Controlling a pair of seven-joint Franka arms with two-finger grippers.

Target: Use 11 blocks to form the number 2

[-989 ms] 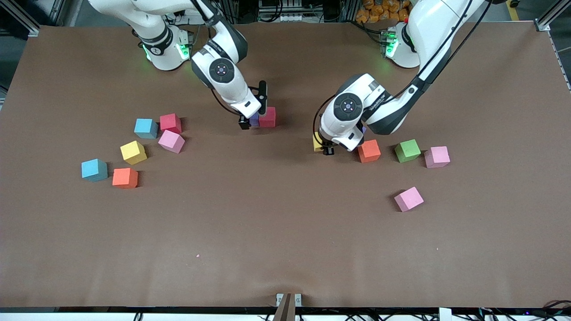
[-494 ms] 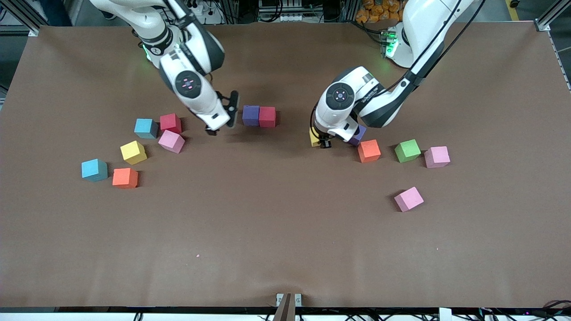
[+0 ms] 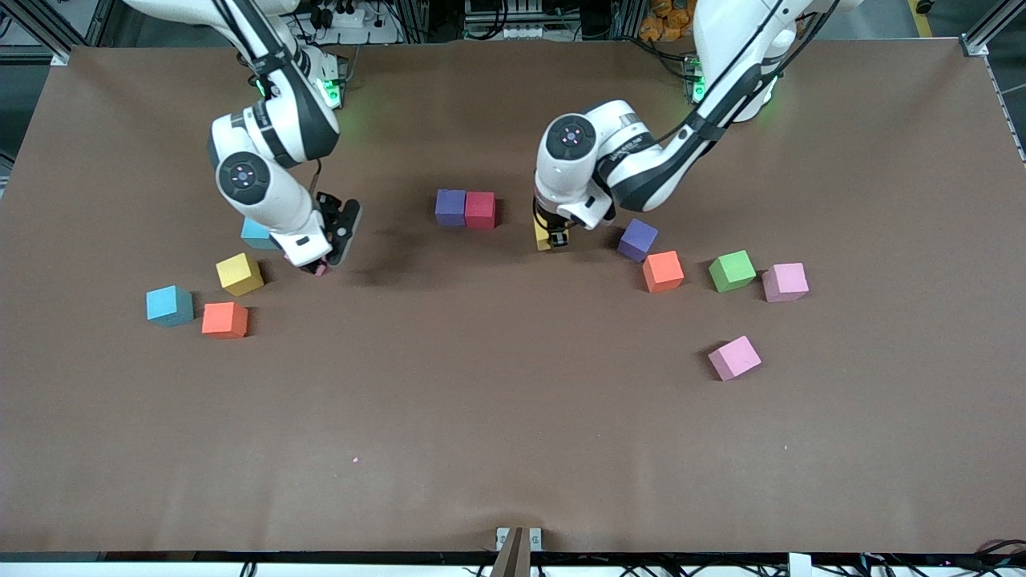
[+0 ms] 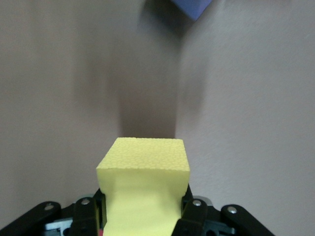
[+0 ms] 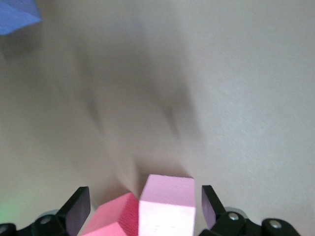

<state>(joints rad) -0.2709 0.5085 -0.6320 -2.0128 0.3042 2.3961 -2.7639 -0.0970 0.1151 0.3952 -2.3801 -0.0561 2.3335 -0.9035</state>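
A purple block [image 3: 450, 207] and a red block [image 3: 480, 210] touch side by side at mid-table. My left gripper [image 3: 551, 238] is shut on a yellow block [image 3: 542, 237], low over the table beside the red block, with a gap between them; the left wrist view shows the yellow block [image 4: 143, 182] squeezed in the gripper [image 4: 142, 214]. My right gripper [image 3: 322, 263] is open over a pink block [image 5: 167, 206] and a red block [image 5: 113, 219], which lie between its fingers [image 5: 78, 209] in the right wrist view. In the front view the arm hides most of both.
Toward the left arm's end lie purple [image 3: 638, 240], orange [image 3: 663, 271], green [image 3: 732, 270] and two pink blocks [image 3: 785, 282] [image 3: 734, 357]. Toward the right arm's end lie yellow [image 3: 239, 274], orange [image 3: 224, 320] and two light blue blocks [image 3: 169, 305] [image 3: 255, 234].
My right gripper left the purple block beside the red one and swung over to the pink and red blocks. My left gripper carried the yellow block toward the purple-red pair.
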